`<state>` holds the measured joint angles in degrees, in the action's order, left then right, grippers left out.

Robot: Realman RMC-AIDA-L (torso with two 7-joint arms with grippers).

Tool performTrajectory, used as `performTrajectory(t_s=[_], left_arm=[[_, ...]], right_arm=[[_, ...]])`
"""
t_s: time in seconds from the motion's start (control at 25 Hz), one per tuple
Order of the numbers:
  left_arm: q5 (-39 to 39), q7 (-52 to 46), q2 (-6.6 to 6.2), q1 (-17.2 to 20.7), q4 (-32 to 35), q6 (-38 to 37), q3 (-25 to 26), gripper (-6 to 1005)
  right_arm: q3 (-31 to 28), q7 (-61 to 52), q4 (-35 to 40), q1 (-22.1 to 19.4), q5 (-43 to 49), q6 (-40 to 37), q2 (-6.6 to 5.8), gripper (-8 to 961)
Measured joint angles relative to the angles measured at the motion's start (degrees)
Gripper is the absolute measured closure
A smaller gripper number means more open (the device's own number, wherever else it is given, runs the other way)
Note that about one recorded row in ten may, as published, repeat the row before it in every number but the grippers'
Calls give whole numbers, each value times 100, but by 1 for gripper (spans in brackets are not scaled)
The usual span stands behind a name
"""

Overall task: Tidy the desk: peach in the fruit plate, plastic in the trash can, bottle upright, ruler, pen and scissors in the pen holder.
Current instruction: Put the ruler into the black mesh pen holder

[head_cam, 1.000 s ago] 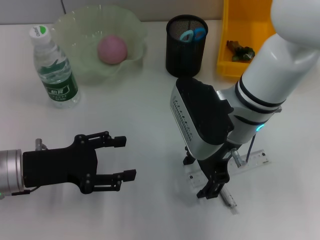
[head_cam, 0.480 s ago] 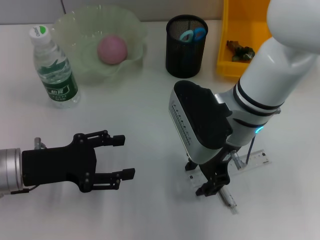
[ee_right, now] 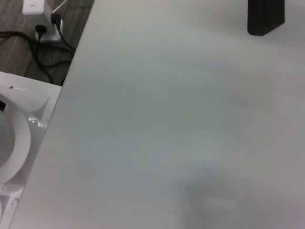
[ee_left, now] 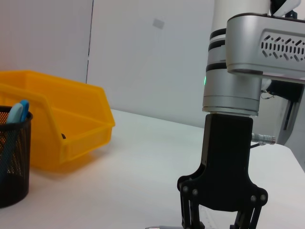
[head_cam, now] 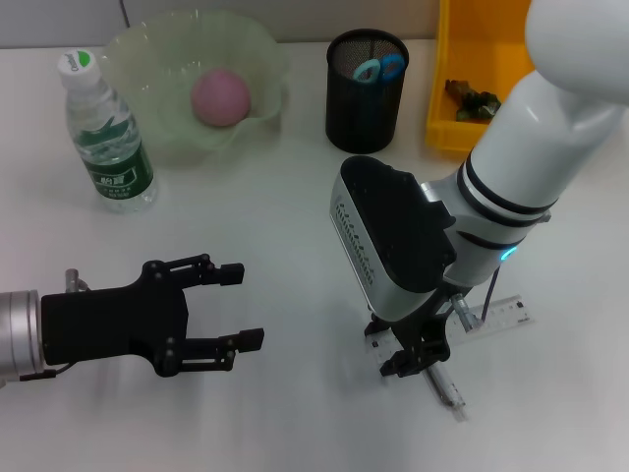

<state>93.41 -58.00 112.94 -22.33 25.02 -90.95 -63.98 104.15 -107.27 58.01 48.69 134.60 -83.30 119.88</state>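
Observation:
My right gripper (head_cam: 390,349) points down at the near right of the table, closing, its fingers straddling the left end of the clear ruler (head_cam: 496,317). The pen (head_cam: 449,390) lies just in front of it. The left wrist view shows the same gripper (ee_left: 221,217) from the side, its fingertips cut off. My left gripper (head_cam: 242,307) hovers open and holds nothing at the near left. The peach (head_cam: 220,96) sits in the green fruit plate (head_cam: 147,59). The bottle (head_cam: 104,133) stands upright. Scissors (head_cam: 380,68) are in the black pen holder (head_cam: 366,108). Dark plastic (head_cam: 472,99) lies in the yellow trash can (head_cam: 462,39).
The table's edge shows in the right wrist view, with a power strip and cables (ee_right: 40,24) on the floor beyond it. The pen holder (ee_left: 12,167) and yellow bin (ee_left: 62,124) stand to the left of the right arm in the left wrist view.
The right gripper's fingers have drawn closer together over the ruler's end. The left arm has stayed still.

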Motion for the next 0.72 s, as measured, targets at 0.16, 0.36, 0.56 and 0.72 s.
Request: performTrajectory(t_s=[0.16, 0.36, 0.56, 0.72], left_arm=[[0, 0, 0, -5, 3, -1, 23, 189], [29, 0, 0, -13, 6, -8, 81, 189], [33, -27, 0, -21, 13, 11, 103, 189], [35, -14, 0, -23, 13, 13, 105, 190]], right_arm=[[-23, -11, 31, 5, 1, -30, 0, 544], [-74, -66, 125, 4, -12, -137, 0, 545], [-440, -143, 281, 22, -33, -435, -8, 545], [-721, -150, 391, 25, -35, -587, -23, 546]])
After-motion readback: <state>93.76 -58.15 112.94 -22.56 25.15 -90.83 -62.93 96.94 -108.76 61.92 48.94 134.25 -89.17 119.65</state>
